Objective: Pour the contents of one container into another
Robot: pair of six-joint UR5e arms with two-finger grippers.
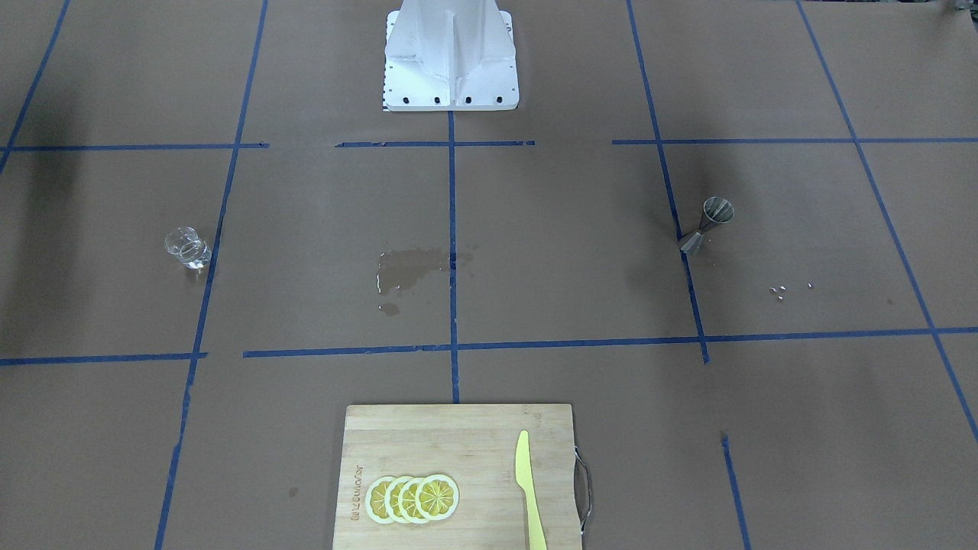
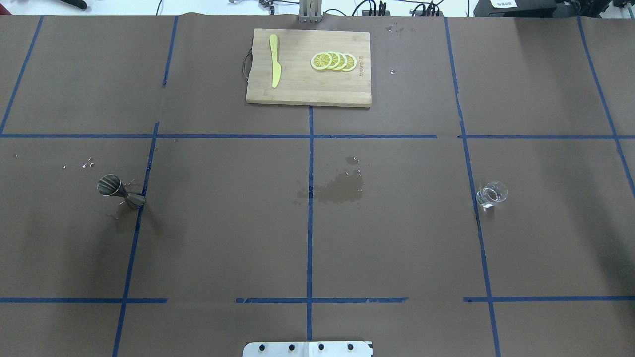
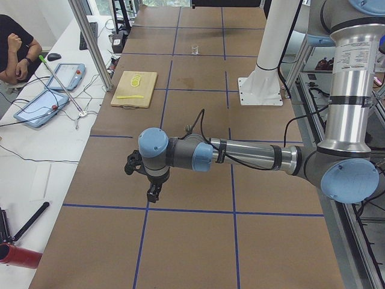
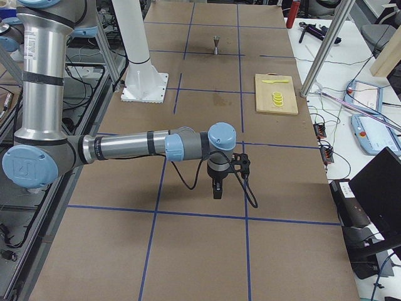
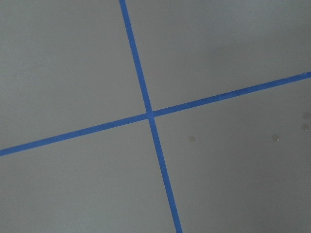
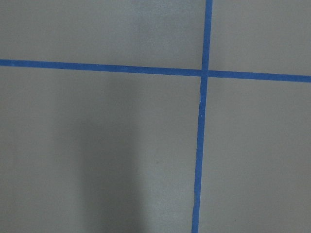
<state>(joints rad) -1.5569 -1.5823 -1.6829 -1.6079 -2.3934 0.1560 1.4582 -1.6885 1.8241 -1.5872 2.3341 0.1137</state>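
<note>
Neither gripper shows in the overhead or front-facing view; only the white base plate [image 1: 451, 84] of the robot does.
- Left gripper [image 3: 154, 194]: seen only from the table's left end. It points down above the brown paper, and I cannot tell how far apart the fingers are.
- Right gripper [image 4: 217, 188]: seen only from the right end. It also points down, and again I cannot tell the finger spread.
- The 2 wrist cameras show only paper and crossing blue tape lines [image 5: 149, 115], with no fingers in frame.

Glass cup [image 2: 491, 193]: on the robot's right side of the table, just beside a tape line. The glass is clear and any contents are too hard to make out.

Jigger [image 2: 120, 192]: on the robot's left side, its foot touching a tape line. It looks slanted from overhead but upright from the right end.

The 2 are well apart, with a wet patch [image 2: 340, 191] between them at mid-table. Pale specks [image 2: 89, 162] lie near the jigger, too small to identify.

Cutting board [image 2: 307, 94]: at the far edge, carrying a yellow knife [image 2: 274, 67] and 4 overlapped lemon slices [image 2: 333, 61]. Its near end is cut off in the front-facing view.
</note>
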